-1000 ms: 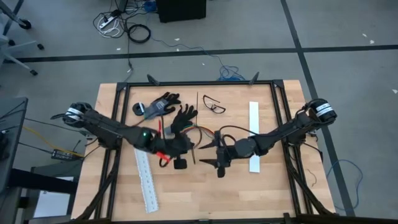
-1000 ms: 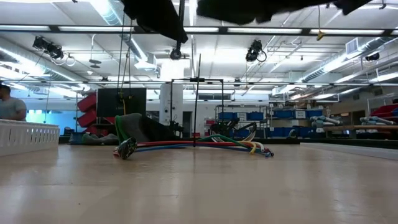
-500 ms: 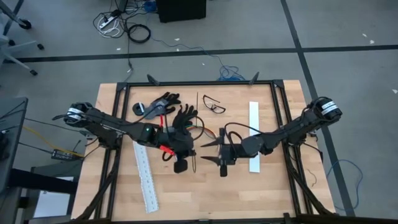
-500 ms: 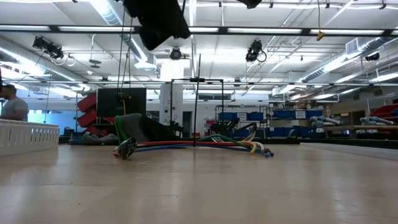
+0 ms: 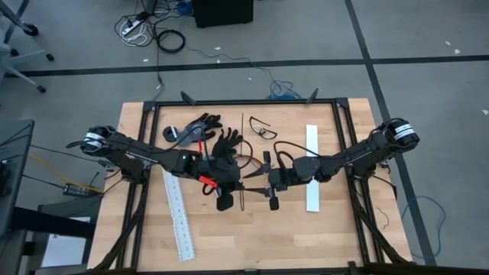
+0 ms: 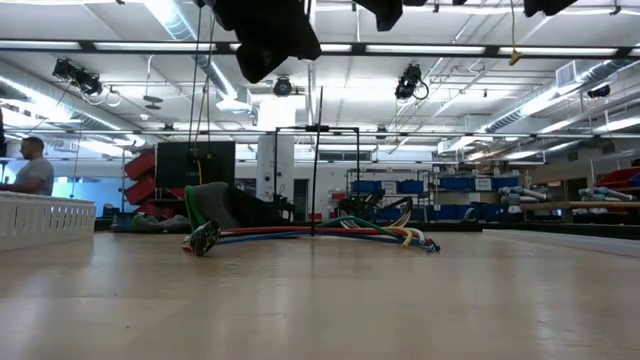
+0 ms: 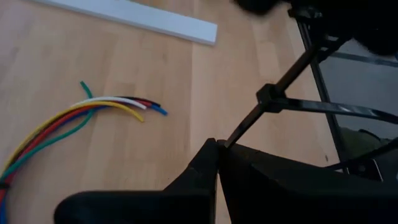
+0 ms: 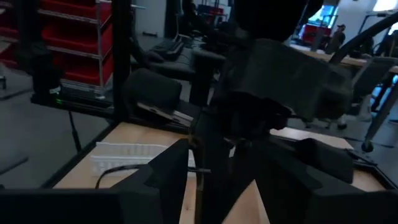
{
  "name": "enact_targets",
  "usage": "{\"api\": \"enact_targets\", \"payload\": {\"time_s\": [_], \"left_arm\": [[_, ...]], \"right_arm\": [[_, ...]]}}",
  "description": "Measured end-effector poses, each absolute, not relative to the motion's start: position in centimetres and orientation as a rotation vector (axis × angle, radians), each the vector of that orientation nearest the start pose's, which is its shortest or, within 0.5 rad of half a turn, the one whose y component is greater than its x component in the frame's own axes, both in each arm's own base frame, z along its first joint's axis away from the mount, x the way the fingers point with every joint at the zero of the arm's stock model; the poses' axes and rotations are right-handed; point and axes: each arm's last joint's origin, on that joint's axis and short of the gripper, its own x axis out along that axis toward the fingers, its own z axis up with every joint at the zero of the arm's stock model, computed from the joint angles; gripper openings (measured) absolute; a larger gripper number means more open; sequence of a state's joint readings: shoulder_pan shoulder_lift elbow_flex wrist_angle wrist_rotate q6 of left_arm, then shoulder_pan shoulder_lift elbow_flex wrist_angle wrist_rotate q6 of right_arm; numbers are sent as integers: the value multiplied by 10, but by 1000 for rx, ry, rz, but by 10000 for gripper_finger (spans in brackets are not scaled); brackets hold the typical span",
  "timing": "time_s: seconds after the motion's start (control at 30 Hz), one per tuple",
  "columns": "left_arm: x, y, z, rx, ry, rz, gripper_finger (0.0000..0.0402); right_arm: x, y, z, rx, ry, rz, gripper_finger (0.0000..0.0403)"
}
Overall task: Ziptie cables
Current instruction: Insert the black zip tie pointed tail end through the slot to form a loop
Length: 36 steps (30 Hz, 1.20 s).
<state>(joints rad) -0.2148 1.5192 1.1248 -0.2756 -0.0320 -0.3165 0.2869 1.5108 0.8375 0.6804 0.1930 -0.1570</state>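
Cables (image 7: 74,118), thin multicoloured wires, lie on the wooden table (image 5: 306,229) beneath the left gripper (image 7: 217,146), clenched on a black ziptie (image 7: 273,99). Right gripper (image 8: 211,171) faces it; its grip is unclear. Black gloves (image 5: 202,134) lie behind.

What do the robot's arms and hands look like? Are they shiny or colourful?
Both arms are dark, almost black, made of slim jointed segments. The left arm has a small green light, and red parts near its hand. The right arm has white bands at its shoulder and a looping black cable. The right hand has two dark pointed fingers.
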Motion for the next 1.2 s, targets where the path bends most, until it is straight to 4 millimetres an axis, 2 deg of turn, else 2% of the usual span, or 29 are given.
{"api": "enact_targets", "payload": {"time_s": [0.17, 0.6, 1.2], "left_arm": [[327, -64, 265, -226, 696, -54, 0], [332, -64, 263, -206, 670, -86, 0], [332, -63, 263, -191, 669, -88, 0]], "right_arm": [[318, 84, 262, -150, -12, 86, 168], [320, 78, 257, -159, 31, 70, 158], [320, 77, 257, -168, 36, 68, 55]]}}
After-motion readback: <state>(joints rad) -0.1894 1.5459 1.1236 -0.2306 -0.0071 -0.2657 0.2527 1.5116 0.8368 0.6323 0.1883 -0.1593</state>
